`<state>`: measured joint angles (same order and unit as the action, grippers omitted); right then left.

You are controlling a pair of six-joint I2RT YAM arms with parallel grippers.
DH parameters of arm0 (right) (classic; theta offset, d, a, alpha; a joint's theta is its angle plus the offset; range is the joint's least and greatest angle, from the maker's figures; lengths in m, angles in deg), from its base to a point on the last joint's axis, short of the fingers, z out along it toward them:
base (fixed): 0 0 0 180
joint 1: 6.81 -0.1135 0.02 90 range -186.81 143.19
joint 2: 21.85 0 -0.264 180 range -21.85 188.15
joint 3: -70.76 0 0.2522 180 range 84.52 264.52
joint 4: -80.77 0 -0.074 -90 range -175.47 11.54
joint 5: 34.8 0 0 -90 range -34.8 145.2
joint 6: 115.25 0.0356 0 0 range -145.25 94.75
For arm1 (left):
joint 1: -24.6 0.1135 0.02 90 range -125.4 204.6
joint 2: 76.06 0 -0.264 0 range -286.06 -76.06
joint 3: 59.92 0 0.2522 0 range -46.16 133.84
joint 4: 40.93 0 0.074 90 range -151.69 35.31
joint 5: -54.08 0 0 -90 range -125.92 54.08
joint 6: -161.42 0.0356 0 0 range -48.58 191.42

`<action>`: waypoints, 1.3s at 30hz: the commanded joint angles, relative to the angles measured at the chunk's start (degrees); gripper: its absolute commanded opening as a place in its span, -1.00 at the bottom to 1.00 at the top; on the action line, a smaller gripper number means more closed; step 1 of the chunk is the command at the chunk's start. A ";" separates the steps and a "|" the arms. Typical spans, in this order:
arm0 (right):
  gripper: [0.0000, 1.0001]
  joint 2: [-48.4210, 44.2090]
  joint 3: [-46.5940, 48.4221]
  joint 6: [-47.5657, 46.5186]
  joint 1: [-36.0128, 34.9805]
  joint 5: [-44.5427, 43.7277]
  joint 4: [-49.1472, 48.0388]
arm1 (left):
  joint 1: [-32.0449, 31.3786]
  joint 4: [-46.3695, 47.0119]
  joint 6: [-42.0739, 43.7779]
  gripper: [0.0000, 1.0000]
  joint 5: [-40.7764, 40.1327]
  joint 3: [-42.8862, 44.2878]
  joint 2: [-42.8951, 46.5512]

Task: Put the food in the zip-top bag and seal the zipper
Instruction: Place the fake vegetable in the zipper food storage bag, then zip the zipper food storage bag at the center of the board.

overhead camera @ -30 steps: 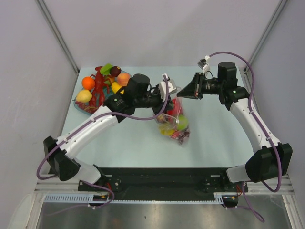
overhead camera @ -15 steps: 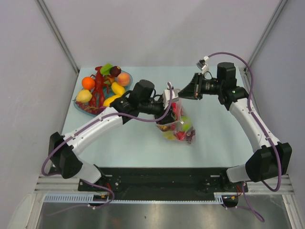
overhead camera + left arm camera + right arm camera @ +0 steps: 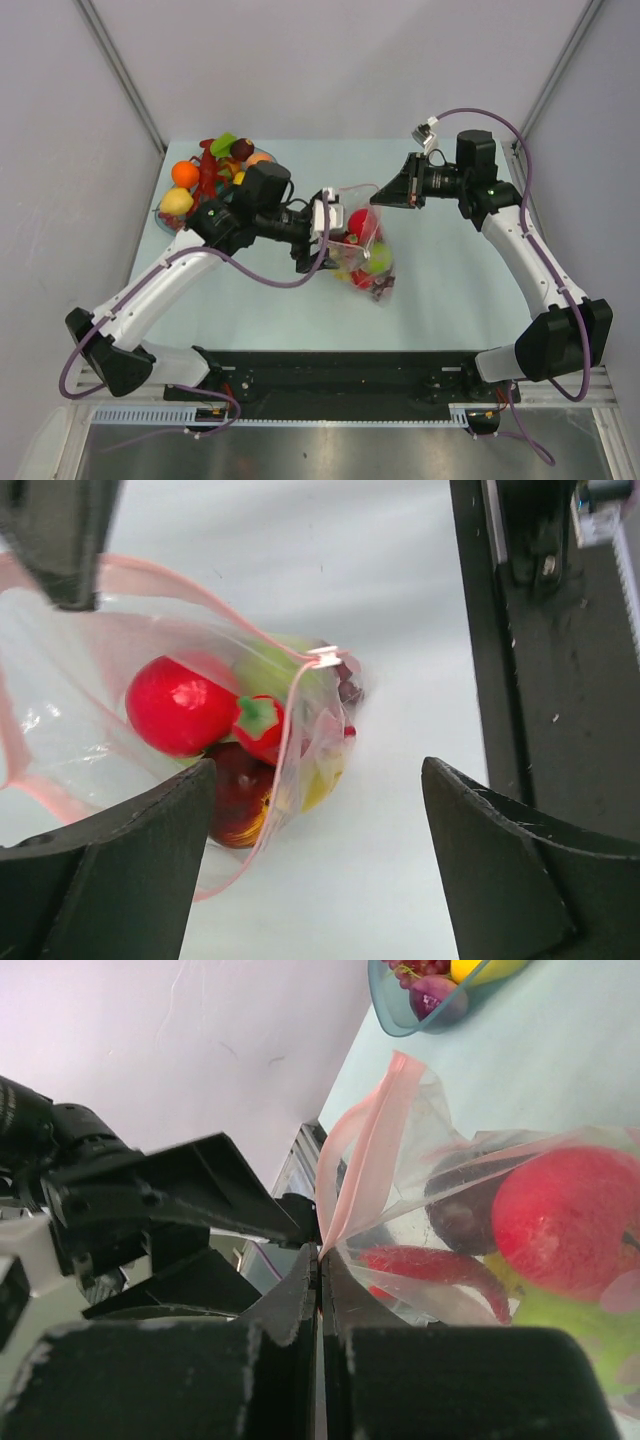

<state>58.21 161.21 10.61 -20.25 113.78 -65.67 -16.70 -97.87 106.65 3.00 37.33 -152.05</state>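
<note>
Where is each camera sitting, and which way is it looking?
Top external: high up behind the arms, looking down at the table; shows both arms, the left end effector and the right end effector.
Left wrist: on the left arm, facing the zip-top bag; its own open fingers frame it.
Right wrist: on the right arm, looking along its shut fingers, which pinch the zipper.
Shared: both wrist views show the bag's red fruit.

Diffuse, even overhead light keeps the pale tabletop (image 3: pixel 450 290) bright, with only faint soft shadows midway between its side edges; in the wrist views small white glints mark the zip-top bag (image 3: pixel 60 710), while the fingers (image 3: pixel 110 880) of the left gripper (image 3: pixel 318 770) appear dark and blurred in the foreground.
</note>
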 commanded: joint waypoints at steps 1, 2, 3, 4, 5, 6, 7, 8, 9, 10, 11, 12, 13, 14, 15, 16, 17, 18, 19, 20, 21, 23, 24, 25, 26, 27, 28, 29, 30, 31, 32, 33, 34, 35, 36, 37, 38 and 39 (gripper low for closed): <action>-1.00 -0.42 1.27 -1.14 -0.89 3.37 -4.41 | -2.99 -5.43 15.57 0.72 -2.96 -2.79 0.84; -1.00 -0.42 1.27 -1.14 -1.24 3.38 -4.41 | -3.61 -2.64 16.80 0.66 -6.19 -3.67 1.01; -1.00 -0.42 1.27 -1.31 -1.42 3.46 -4.58 | -4.57 -1.39 17.42 0.63 -7.35 -5.24 1.01; -1.00 -0.42 1.27 -1.58 -1.86 3.46 -4.59 | -4.84 -0.34 17.95 0.53 -8.58 -5.69 0.93; -1.00 -0.34 1.27 -1.75 -2.04 3.55 -4.59 | -5.19 0.72 18.65 0.47 -9.99 -5.87 0.14; -1.00 -0.33 1.27 -1.84 -2.21 3.46 -4.59 | -5.54 0.81 18.74 0.37 -10.61 -5.70 -0.21; -1.00 -0.33 1.27 -1.93 -2.21 3.55 -4.85 | -5.63 0.73 18.83 0.12 -10.96 -5.35 -0.82; -1.00 -0.33 1.27 -2.02 -2.47 3.46 -5.11 | -5.90 0.73 18.57 -0.02 -11.32 -5.09 -1.18; -1.00 -0.42 1.27 -2.02 -2.65 3.64 -5.55 | -6.42 0.55 18.39 -0.14 -12.10 -4.56 -1.44; -1.00 -0.25 1.27 -2.02 -2.91 3.55 -6.08 | -6.86 0.55 18.39 -0.42 -12.28 -4.30 -1.45; -1.00 -0.16 1.27 -2.02 -3.44 3.55 -6.43 | -7.30 -0.06 17.96 -0.57 -12.46 -2.90 -1.36; -1.00 -0.16 1.27 -2.02 -3.79 3.64 -6.95 | -8.78 -0.76 17.78 -0.71 -12.46 -1.76 -1.18; -1.00 -0.07 1.27 -2.02 -4.32 3.64 -8.26 | -9.58 -1.20 17.17 -1.00 -12.20 -0.35 -1.01; -1.00 0.19 1.27 -1.93 -4.67 3.55 -9.15 | -10.37 -1.29 14.64 -1.00 -11.76 0.97 -0.75; -1.00 0.37 1.27 -1.50 -6.15 3.55 -10.37 | -11.34 -0.95 13.22 -1.00 -10.37 3.24 -0.48; -1.00 0.54 1.27 -0.88 -6.86 3.46 -13.35 | -11.70 -0.25 11.47 -1.00 -10.00 4.22 -0.22; -1.00 1.07 1.36 -0.27 -7.57 3.55 -15.12 | -11.96 1.24 7.10 -1.00 -9.74 5.02 -0.30; -1.00 1.59 1.36 1.04 -8.97 3.81 -16.96 | -11.96 1.95 4.70 -1.00 -9.30 5.98 -0.48; -0.96 1.95 1.36 1.49 -9.42 3.99 -19.33 | -11.96 3.00 2.68 -1.00 -9.91 5.82 -0.65; -0.66 1.95 1.45 1.50 -9.42 4.16 -19.26 | -11.96 4.75 -0.73 -1.00 -10.61 5.03 -0.74; -0.45 1.86 1.62 1.15 -9.25 4.69 -19.35 | -11.96 5.38 -1.73 -1.00 -11.05 2.59 -0.74; 0.10 1.16 1.63 -1.48 -6.71 5.13 -16.38 | -11.96 8.71 -4.98 -1.00 -13.68 -2.24 0.31; 0.21 0.03 1.71 -3.84 -4.00 5.13 -12.71 | -11.88 10.12 -6.38 -1.00 -14.74 -3.84 0.83; 0.40 -0.59 1.71 -5.52 -2.41 5.13 -10.76 | -11.79 12.74 -8.66 -1.00 -16.31 -5.07 1.54; 0.43 -1.47 1.71 -7.36 -1.00 5.57 -8.65 | -11.70 13.73 -9.81 -1.00 -16.94 -6.91 1.72; 0.46 -3.04 1.63 -9.21 0.93 5.57 -4.10 | -11.53 14.43 -10.95 -1.00 -17.38 -7.54 1.81; 0.48 -4.02 1.63 -14.27 4.08 5.57 -1.45 | -11.26 15.57 -13.23 -1.00 -17.21 -7.98 1.89; 0.49 -4.90 1.63 -17.02 5.77 5.66 1.54 | -10.22 16.10 -14.29 -1.00 -16.69 -8.68 2.07; 0.48 -5.69 1.63 -20.53 7.09 5.75 7.92 | -9.42 16.80 -15.35 -1.00 -16.07 -9.04 2.16; 0.47 -7.52 1.63 -27.00 9.28 5.75 11.37 | -8.54 16.99 -17.27 -1.00 -15.19 -8.95 2.07; 0.42 -8.32 1.63 -31.59 9.91 5.66 14.72 | -6.36 16.99 -18.16 -1.00 -12.23 -8.17 1.63; 0.40 -9.46 1.63 -35.29 10.35 5.23 20.93 | -5.38 16.73 -19.04 -1.00 -11.07 -7.64 1.37; 0.38 -11.39 1.63 -38.81 10.53 4.53 23.60 | -4.33 16.55 -20.62 -1.00 -10.01 -7.20 1.11; 0.37 -12.45 1.54 -45.63 10.53 3.47 25.98 | -2.84 16.29 -20.89 -1.00 -8.09 -5.98 0.67; 0.36 -13.33 1.36 -48.31 10.44 3.12 29.13 | -2.21 16.20 -20.98 -1.00 -7.02 -5.53 0.23; 0.36 -14.30 -0.03 -50.16 10.36 2.76 29.34 | -2.03 16.11 -20.11 -0.99 -6.40 -5.18 0.22; 0.36 -16.48 -1.09 -50.79 9.57 1.37 28.30 | -1.86 16.28 -19.41 -0.99 -5.87 -4.91 0.40; 0.36 -17.55 -2.40 -50.71 9.13 0.83 25.07 | -1.86 16.63 -18.97 -1.00 -4.22 -5.00 0.92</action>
<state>45.92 161.08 -26.31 -9.71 116.93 -45.52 -19.41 -84.56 89.40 -7.49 29.11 -152.13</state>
